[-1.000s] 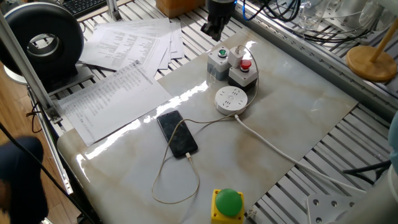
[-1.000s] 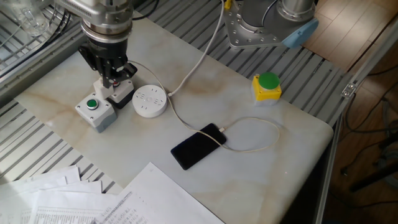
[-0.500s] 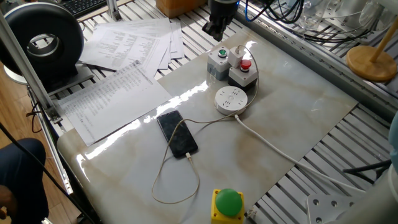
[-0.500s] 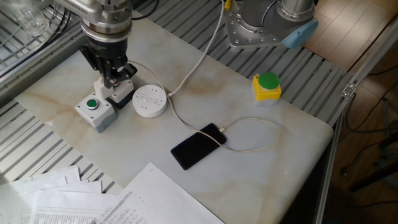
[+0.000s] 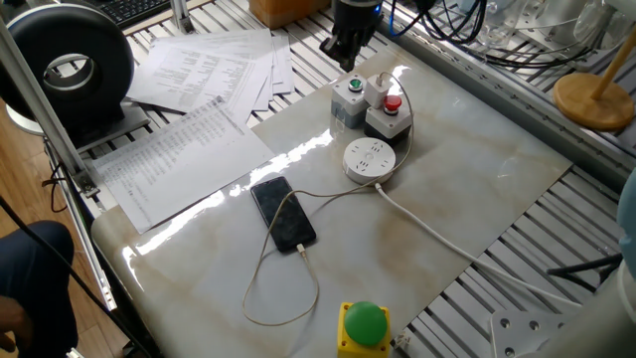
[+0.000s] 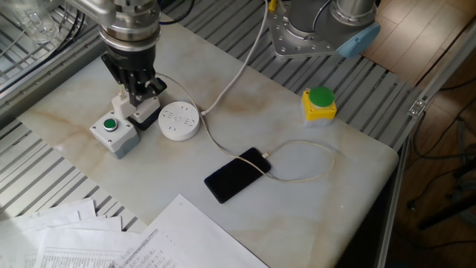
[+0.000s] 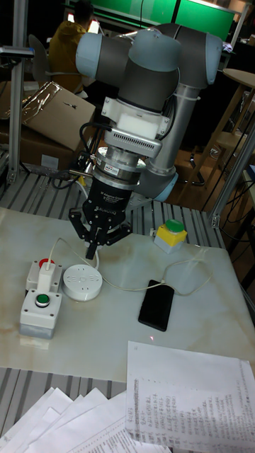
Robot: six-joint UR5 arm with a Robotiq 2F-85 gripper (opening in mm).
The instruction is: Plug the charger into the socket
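The charger (image 5: 378,88) is a small white cube resting on the black red-button box (image 5: 390,119), with its thin cable running to a black phone (image 5: 283,214). The round white socket (image 5: 370,159) lies flat just in front of that box, slots up, with nothing plugged in. My gripper (image 5: 343,52) hangs over the far side of the boxes. In the other fixed view the gripper (image 6: 138,95) only seems to have its tips right beside the charger (image 6: 120,98); they are well above it. In the tall view the gripper (image 7: 91,249) looks shut and empty, above the socket (image 7: 80,282).
A grey box with a green button (image 5: 349,99) stands against the red-button box. A yellow box with a green dome (image 5: 364,326) sits near the front edge. Papers (image 5: 189,129) cover the left side. The socket's thick cord (image 5: 447,244) runs off to the right.
The gripper has shifted slightly over the boxes. The charger, socket and phone have not moved.
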